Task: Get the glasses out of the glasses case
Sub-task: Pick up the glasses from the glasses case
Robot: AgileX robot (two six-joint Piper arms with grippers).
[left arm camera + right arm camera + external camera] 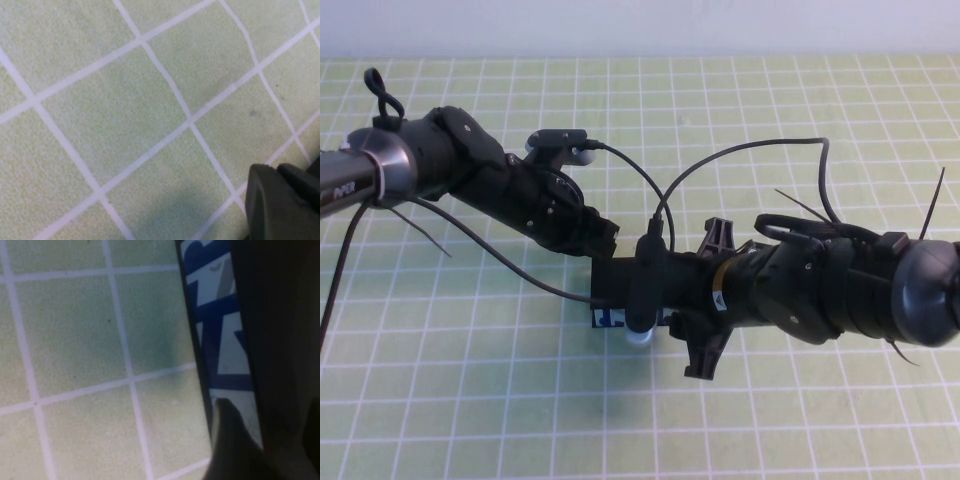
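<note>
From my seat, the left gripper [603, 238] is down at the far left corner of the case [616, 282], in the middle of the mat [470, 380]. I can't tell how its claw stands; its wrist camera gives me only mat and one dark corner.

The case is mostly hidden under both arms. I see a strip of black top and a bit of the pale blue printed front, and I can't tell whether the lid is up or down. The glasses aren't visible anywhere, so I judge they're inside and the task is barely begun.

The right gripper [676, 303] is over the case, low against its printed front [220, 335]. Whether it grips anything, I can't tell.
</note>
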